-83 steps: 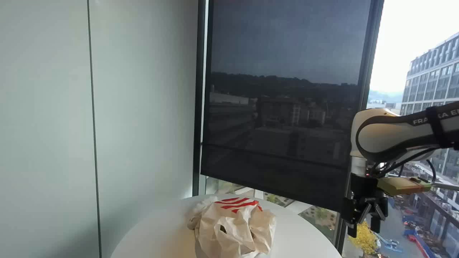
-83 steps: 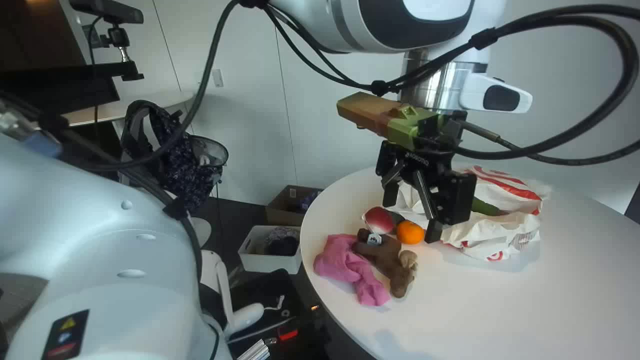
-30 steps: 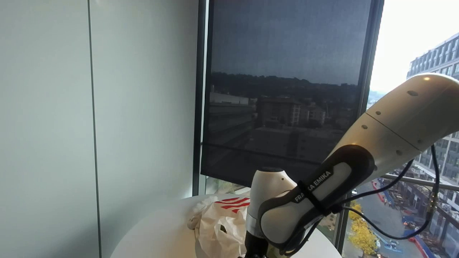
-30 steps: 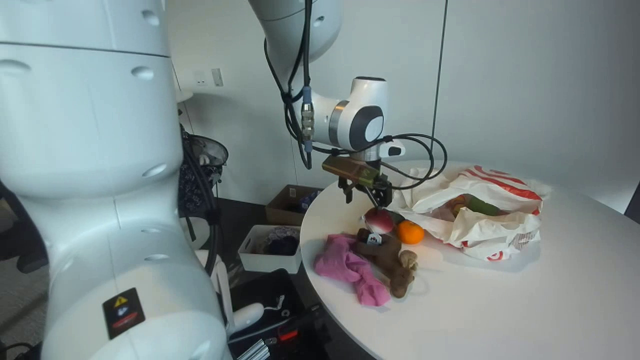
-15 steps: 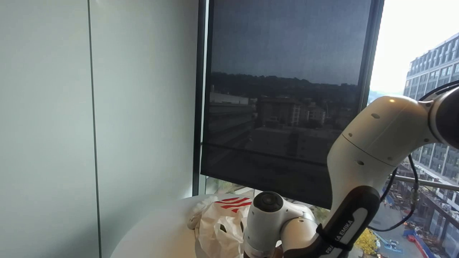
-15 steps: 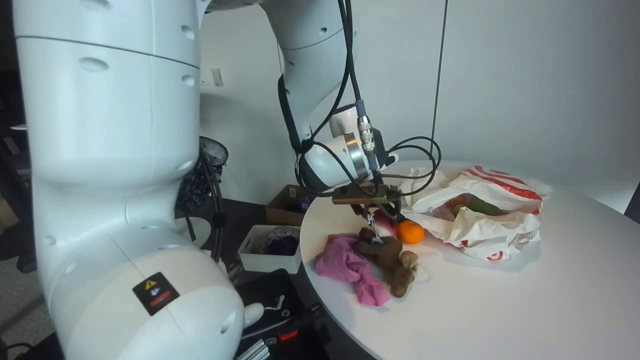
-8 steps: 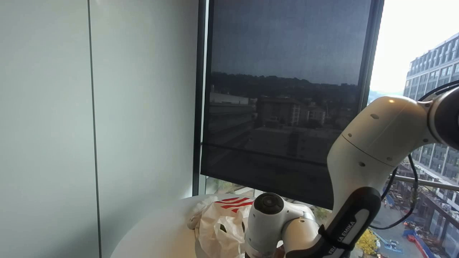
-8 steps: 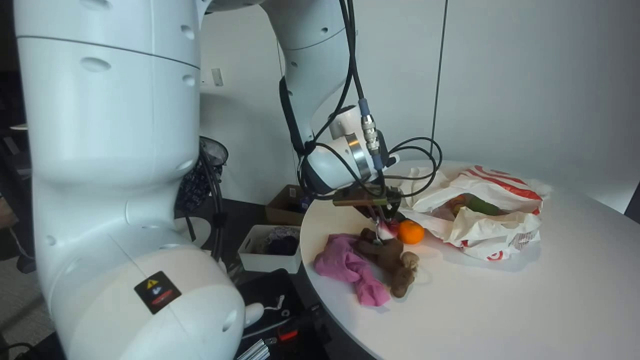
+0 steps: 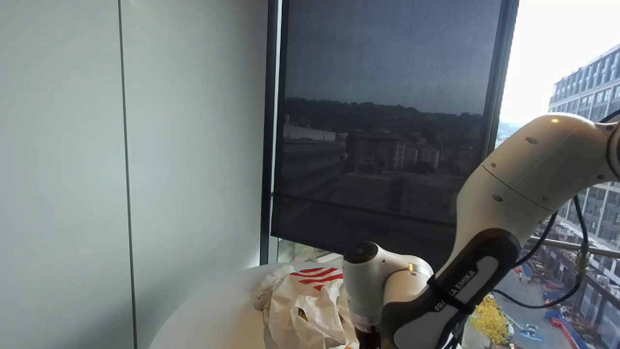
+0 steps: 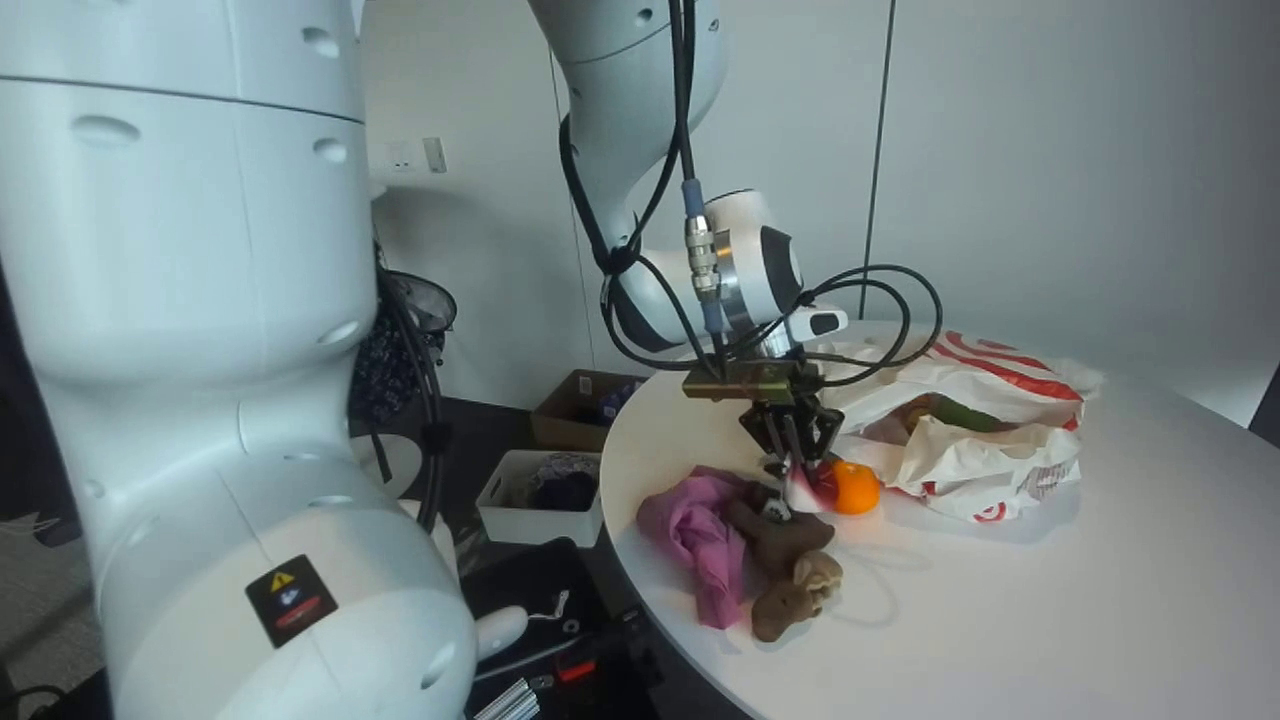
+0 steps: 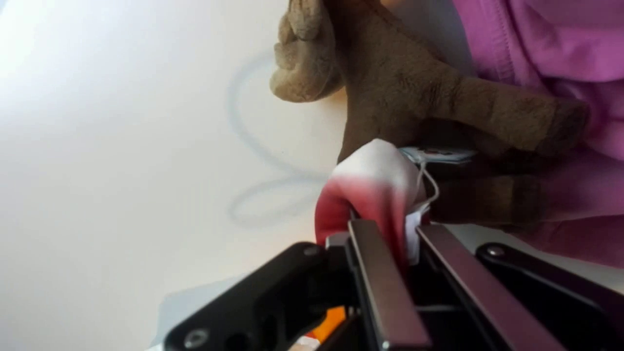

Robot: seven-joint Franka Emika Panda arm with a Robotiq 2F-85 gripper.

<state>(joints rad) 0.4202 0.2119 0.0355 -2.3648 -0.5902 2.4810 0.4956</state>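
The gripper (image 11: 396,228) pinches a red-and-white fabric toy (image 11: 375,168), with a card tag (image 11: 441,155) beside it. Beyond, a brown plush animal (image 11: 395,87) lies against pink cloth (image 11: 580,48), far right, on a white tabletop (image 11: 146,146). Something orange (image 11: 332,322) shows nearer, mostly hidden.

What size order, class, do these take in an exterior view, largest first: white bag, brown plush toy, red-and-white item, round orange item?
1. white bag
2. brown plush toy
3. red-and-white item and round orange item: too alike to rank
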